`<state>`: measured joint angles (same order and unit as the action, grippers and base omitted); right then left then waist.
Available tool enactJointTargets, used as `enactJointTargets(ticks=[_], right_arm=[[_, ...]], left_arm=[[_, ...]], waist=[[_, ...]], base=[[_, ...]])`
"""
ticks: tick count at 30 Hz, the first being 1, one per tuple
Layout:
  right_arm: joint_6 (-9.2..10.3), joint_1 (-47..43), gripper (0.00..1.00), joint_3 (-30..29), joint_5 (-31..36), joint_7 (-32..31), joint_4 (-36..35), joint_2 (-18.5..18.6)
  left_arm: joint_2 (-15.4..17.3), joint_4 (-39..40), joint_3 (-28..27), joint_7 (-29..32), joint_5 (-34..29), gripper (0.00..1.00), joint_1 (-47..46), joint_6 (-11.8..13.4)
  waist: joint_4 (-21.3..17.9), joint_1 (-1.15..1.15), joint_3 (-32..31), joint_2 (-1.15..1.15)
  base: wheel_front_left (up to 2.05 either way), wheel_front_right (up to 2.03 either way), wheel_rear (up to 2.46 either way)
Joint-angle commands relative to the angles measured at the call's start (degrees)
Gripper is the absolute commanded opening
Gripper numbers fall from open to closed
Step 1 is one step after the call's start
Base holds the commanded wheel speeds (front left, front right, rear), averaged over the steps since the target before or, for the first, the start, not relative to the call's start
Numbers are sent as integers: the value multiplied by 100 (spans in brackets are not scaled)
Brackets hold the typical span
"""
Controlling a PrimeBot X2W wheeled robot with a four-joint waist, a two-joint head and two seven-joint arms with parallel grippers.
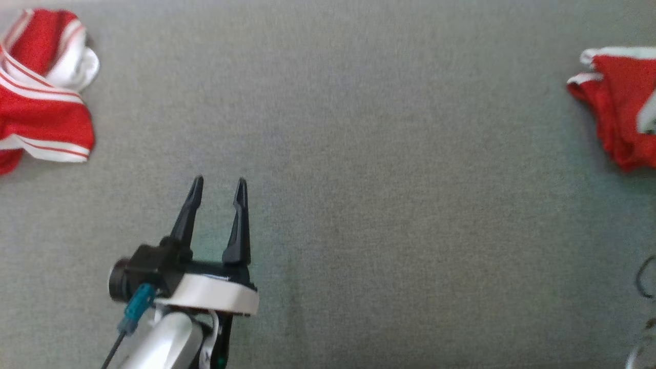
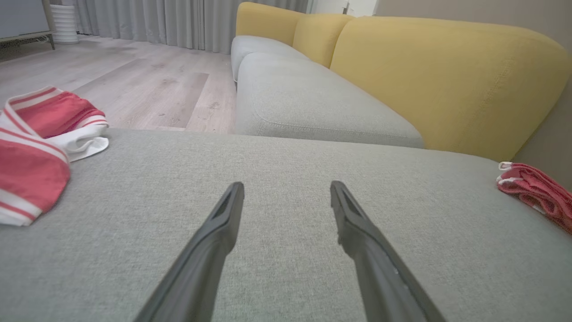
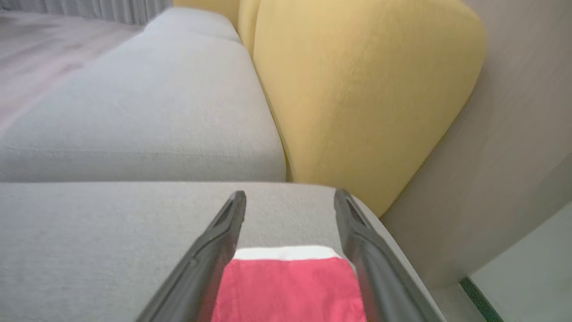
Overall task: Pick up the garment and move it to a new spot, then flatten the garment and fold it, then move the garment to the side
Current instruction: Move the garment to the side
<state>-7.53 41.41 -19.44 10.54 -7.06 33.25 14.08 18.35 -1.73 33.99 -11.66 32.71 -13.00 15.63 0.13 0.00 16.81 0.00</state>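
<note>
The garment (image 1: 620, 107) is a red piece with white trim, lying folded in a flat stack at the far right of the grey cushion (image 1: 389, 195). It also lies at the right edge of the left wrist view (image 2: 536, 190). In the right wrist view my right gripper (image 3: 288, 197) hangs well above the cushion, near the garment (image 3: 290, 286), fingers spread wide, with the red cloth and its white band lying below them. My left gripper (image 1: 219, 180) hovers over bare cushion at the lower left, open and empty, its fingers (image 2: 214, 241) well apart.
A second red-and-white striped garment (image 1: 41, 102) sits crumpled at the far left (image 2: 35, 147). Yellow backrest cushions (image 2: 447, 85) and a longer grey seat (image 2: 304, 98) lie beyond. The wooden floor (image 2: 134, 76) is to the left, and a wall (image 3: 505, 170) stands to the right.
</note>
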Motion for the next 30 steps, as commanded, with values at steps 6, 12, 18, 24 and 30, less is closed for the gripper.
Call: enactJointTargets(ticks=[6, 12, 18, 24, 30], right_arm=[[4, -608, 100, 619, -296, 366, -691, -507], [4, -1551, 100, 1067, -496, 688, -1168, -931], [4, -2620, 100, 1383, -846, 1029, -1546, -1109], [4, -3533, 100, 1789, -1534, 1366, -2009, -1118], [4, -4138, 100, 2003, -1795, 1594, -2154, -1119]], left_arm=[[38, -68, -348, -144, 248, 100, 329, 15], [20, -228, -494, -235, 406, 100, 691, -5], [22, -431, -572, -263, 554, 100, 1065, 6], [-23, -548, -636, -284, 652, 100, 1284, 10], [-96, -638, -651, -301, 688, 100, 1376, -37]], waist=[[72, 0, -871, 0], [240, 0, -1404, 0], [364, 0, -1717, 0], [395, 0, -1843, 0], [382, 0, -1890, 0]], base=[[0, 0, 0], [0, 0, 0], [0, 0, 0], [0, 0, 0], [0, 0, 0]])
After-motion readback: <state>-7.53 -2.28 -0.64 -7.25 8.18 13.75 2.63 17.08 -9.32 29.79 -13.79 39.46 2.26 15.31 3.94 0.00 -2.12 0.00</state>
